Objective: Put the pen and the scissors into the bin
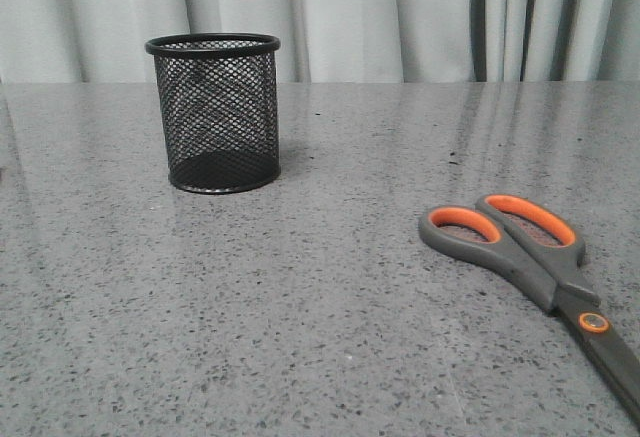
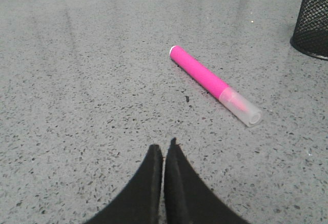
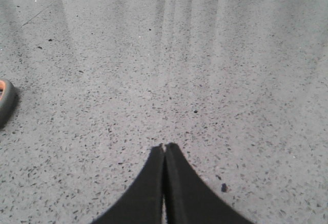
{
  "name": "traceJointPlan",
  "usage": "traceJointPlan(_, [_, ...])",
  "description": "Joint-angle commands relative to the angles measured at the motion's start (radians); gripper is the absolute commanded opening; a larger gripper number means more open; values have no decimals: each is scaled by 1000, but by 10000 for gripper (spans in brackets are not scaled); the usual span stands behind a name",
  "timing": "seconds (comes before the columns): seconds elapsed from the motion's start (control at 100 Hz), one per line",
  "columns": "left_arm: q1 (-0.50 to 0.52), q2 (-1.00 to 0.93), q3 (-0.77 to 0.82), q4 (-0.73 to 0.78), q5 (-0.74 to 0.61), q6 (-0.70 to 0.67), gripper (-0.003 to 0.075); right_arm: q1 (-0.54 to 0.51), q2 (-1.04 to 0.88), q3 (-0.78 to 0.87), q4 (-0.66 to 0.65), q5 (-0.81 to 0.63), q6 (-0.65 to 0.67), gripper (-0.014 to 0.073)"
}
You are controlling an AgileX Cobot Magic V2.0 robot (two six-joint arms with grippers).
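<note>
The black wire-mesh bin (image 1: 213, 114) stands upright on the grey speckled table at the back left; its edge also shows in the left wrist view (image 2: 312, 21). The scissors (image 1: 530, 262) lie flat at the front right, orange-lined handles toward the bin, blades running off the frame's corner; one handle tip shows in the right wrist view (image 3: 4, 101). The pink pen (image 2: 212, 84) lies flat on the table in the left wrist view, not seen in the front view. My left gripper (image 2: 164, 148) is shut and empty, short of the pen. My right gripper (image 3: 165, 147) is shut and empty over bare table.
Pale curtains (image 1: 400, 12) hang behind the table's far edge. The grey speckled tabletop (image 1: 300, 307) stretches between the bin and the scissors. Neither arm shows in the front view.
</note>
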Motion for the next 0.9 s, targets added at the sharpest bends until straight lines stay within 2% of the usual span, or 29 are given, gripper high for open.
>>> traceJointPlan(0.0, [-1, -32, 44, -13, -48, -13, -19, -4, -15, 15, 0, -44, -10, -59])
traceJointPlan(0.59, [-1, -32, 44, -13, -48, -13, -19, -4, -15, 15, 0, -49, -10, -59])
traceJointPlan(0.66, [-1, -32, 44, -13, -48, -13, -19, -4, -15, 15, -29, -108, -10, -59])
traceJointPlan(0.78, [-1, -32, 44, -13, -48, -13, -19, -4, -15, 15, -36, -310, -10, -59])
traceJointPlan(0.89, [-1, -32, 44, -13, -48, -13, -19, -4, -15, 15, 28, -497, -8, -59])
